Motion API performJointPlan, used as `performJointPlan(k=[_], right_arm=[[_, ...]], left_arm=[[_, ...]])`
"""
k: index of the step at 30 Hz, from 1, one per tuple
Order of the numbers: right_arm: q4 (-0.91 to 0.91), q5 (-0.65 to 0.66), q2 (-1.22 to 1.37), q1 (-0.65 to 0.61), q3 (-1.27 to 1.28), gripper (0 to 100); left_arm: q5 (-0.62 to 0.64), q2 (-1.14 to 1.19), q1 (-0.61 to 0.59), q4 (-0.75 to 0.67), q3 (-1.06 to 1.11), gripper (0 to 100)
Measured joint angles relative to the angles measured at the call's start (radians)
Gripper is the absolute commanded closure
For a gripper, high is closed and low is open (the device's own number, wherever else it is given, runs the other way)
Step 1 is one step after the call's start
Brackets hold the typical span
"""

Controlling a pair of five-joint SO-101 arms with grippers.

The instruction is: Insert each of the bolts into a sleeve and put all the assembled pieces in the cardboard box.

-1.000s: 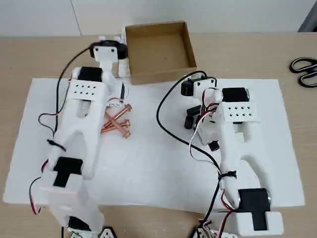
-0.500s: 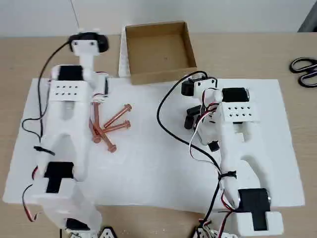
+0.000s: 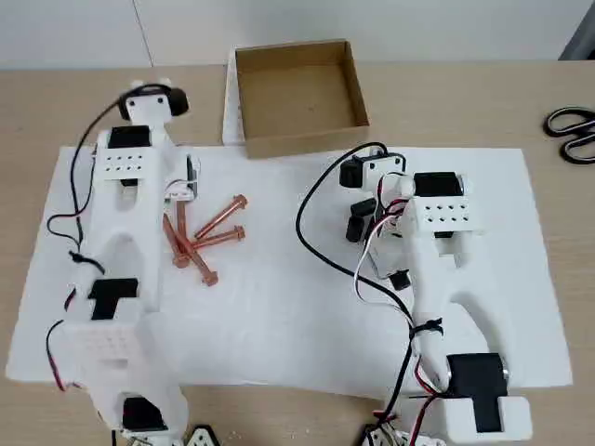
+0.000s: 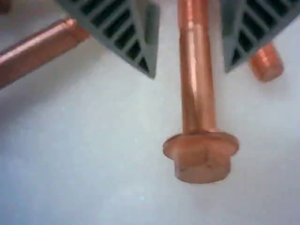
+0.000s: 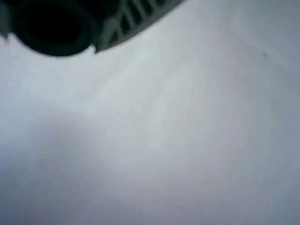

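Several copper bolts (image 3: pixel 206 237) lie fanned out on the white mat (image 3: pixel 279 325) beside the left arm. My left gripper (image 3: pixel 183 189) (image 4: pixel 188 72) is open and low over the mat, its grey fingers (image 4: pixel 126 33) straddling one bolt (image 4: pixel 197 93) without closing on it. That bolt's hex head (image 4: pixel 201 157) points away from the jaws. My right gripper (image 3: pixel 361 216) sits mid-mat, shut on a black sleeve (image 5: pixel 51 28) that shows end-on beside one grey finger (image 5: pixel 133 18). The open cardboard box (image 3: pixel 297 139) stands at the back.
Two more bolts (image 4: pixel 37 47) (image 4: pixel 265 65) lie close on either side of the left fingers. A small black part (image 3: pixel 400 274) lies under the right arm. Scissors (image 3: pixel 572 130) rest on the table at the far right, off the mat.
The left arm swung left, away from the box, and came down over a bolt. The bolts got spread apart. The right arm barely shifted.
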Motion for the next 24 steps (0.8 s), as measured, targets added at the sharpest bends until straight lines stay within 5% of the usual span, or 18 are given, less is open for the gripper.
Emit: performJointPlan(k=[17, 24], right_arm=[[0.000, 0.000, 0.000, 0.000, 0.000, 99.2], [0.000, 0.000, 0.000, 0.000, 0.000, 99.2]], left_arm=[[0.021, 0.114, -0.005, -0.086, -0.008, 91], [0.028, 0.114, 0.000, -0.095, -0.008, 99]])
